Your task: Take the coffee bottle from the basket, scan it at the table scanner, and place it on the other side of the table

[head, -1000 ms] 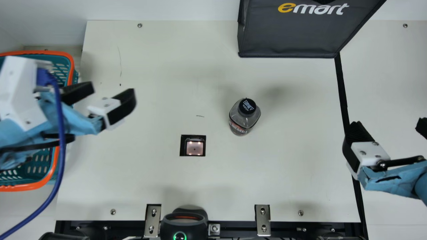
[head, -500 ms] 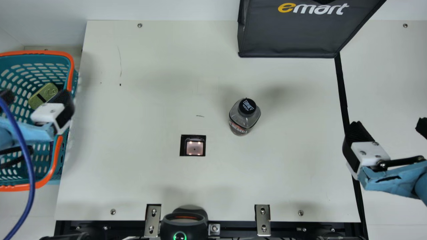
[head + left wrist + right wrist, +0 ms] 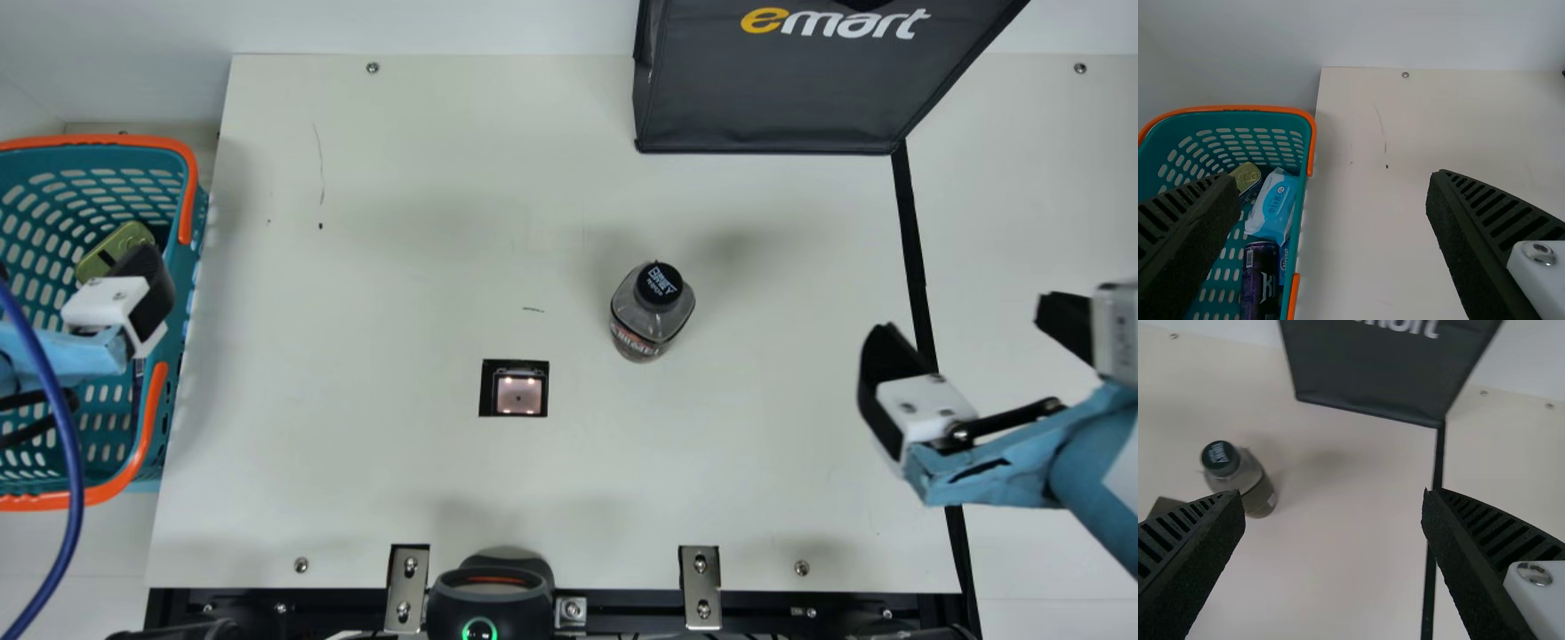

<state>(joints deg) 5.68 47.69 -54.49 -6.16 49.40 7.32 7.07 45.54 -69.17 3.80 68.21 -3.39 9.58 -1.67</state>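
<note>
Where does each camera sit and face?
Main: on neck, facing down at cream table; left gripper and right gripper show.
Left wrist: left arm, towards teal plastic basket; left gripper shows.
Right wrist: right arm, towards black-capped clear bottle, dark fabric bag; right gripper shows.
Main shares basket with left wrist, bottle and bag with right.

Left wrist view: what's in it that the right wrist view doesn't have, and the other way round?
Left wrist view: teal plastic basket with orange rim, holding a dark purple metal can, a blue-and-white soft packet and a gold-topped tin.
Right wrist view: see-through bottle with dark cap, and a long, thin black strip.
Both: flat cream table and black ribbed fingers, spread apart.
</note>
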